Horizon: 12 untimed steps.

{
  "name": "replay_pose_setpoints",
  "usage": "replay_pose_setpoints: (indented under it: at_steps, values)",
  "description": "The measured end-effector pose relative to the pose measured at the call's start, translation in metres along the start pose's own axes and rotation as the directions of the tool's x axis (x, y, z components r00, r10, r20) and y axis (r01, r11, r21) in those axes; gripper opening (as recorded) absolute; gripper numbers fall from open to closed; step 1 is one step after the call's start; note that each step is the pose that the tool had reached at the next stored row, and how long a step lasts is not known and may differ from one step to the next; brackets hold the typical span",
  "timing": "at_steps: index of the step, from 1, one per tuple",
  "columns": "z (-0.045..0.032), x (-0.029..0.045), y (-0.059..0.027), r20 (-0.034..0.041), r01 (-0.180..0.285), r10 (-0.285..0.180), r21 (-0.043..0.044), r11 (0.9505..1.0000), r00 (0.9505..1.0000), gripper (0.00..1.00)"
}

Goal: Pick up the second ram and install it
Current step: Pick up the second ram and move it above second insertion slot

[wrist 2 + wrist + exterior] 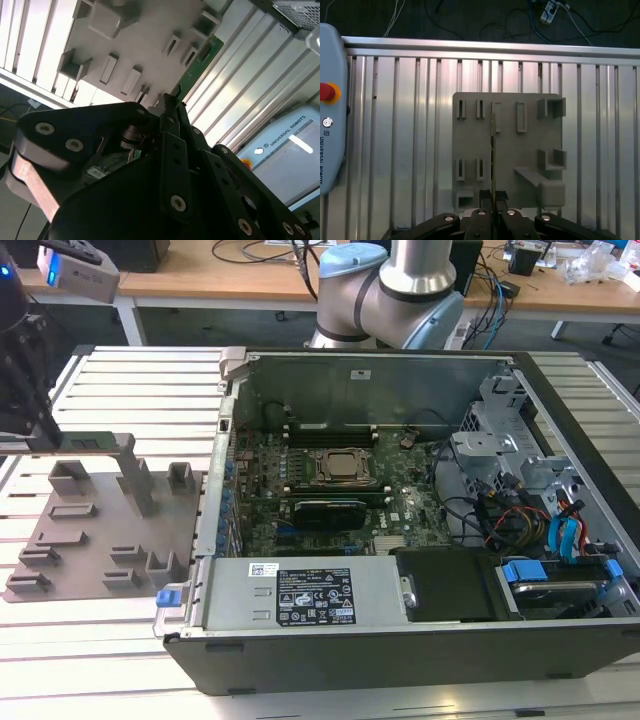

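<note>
The second ram [198, 65] is a narrow green board stick, and my gripper [172, 100] is shut on it near its middle. In the first wrist view the second ram [493, 150] shows edge-on, reaching out from the gripper [493, 198] over the grey fixture plate [507, 145]. In the exterior view the gripper [35, 420] hangs at the far left above the fixture plate [95, 540], well away from the open computer case [400, 500]. The motherboard's CPU socket [340, 468] lies in the case, with long black slots [330, 428] beside it.
The fixture plate carries several grey blocks and slot holders [135, 475]. A teach pendant [330, 120] lies on the slatted metal table [395, 150]. The arm's base [390, 285] stands behind the case. Drive cages and cables [530, 500] fill the case on the exterior view's right.
</note>
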<state>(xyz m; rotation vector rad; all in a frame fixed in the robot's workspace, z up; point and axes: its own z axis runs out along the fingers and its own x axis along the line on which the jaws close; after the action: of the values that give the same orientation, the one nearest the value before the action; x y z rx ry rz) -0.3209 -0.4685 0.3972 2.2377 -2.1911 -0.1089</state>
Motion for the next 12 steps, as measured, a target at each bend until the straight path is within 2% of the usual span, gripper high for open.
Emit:
replay_pose_setpoints:
  at_steps: [2,3,5,6,11,12]
  values:
    - [-0.0008,0.0003,-0.0135,0.0,0.0,0.0,-0.0001,1.0,1.0,0.14]
    - [-0.0014,0.0005,-0.0234,-0.0001,0.0,0.0,-0.0002,1.0,1.0,0.14]
    - [-0.0018,0.0006,-0.0307,0.0,0.0,0.0,-0.0002,1.0,1.0,0.14]
    - [-0.0022,0.0008,-0.0387,0.0,0.0,0.0,-0.0002,1.0,1.0,0.14]
    - [-0.0037,0.0014,-0.0662,-0.0001,0.0,0.0,-0.0005,1.0,1.0,0.14]
    - [-0.0042,0.0015,-0.0746,-0.0001,0.0,0.0,-0.0006,1.0,1.0,0.14]
